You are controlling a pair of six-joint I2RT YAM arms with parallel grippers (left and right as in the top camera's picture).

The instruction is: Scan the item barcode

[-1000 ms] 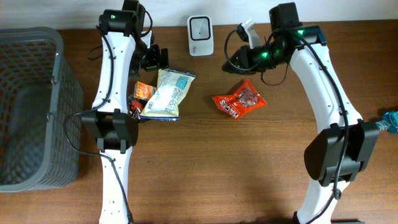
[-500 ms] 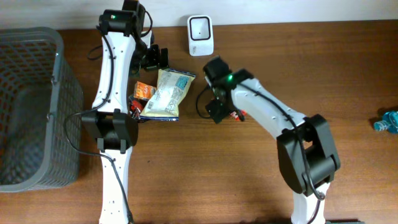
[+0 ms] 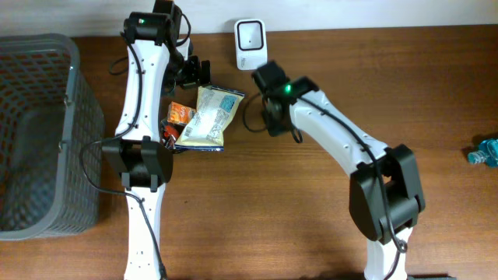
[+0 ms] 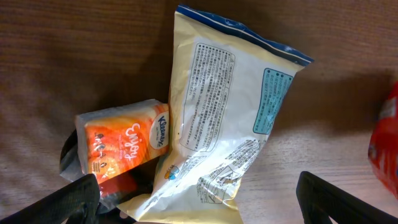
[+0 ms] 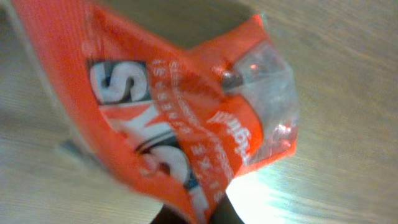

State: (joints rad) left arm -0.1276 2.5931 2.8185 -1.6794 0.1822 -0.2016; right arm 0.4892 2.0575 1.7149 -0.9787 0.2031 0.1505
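The right gripper (image 3: 272,118) is clenched on the crinkly orange-red plastic snack packet (image 5: 177,127) and holds it off the desk, near the back edge and just short of the small white barcode scanner (image 3: 250,33). So the pick-up looks done. What's left is turning the barcode to the scanner window. I can't spot a barcode on the side facing the wrist camera. The left gripper (image 3: 195,71) hangs released over the cream printed foil bag (image 3: 208,117).

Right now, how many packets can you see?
3. A cream bag lies by the left arm, a small orange pack beside it, and a red bag in the right gripper. The teal thing far right might be another.
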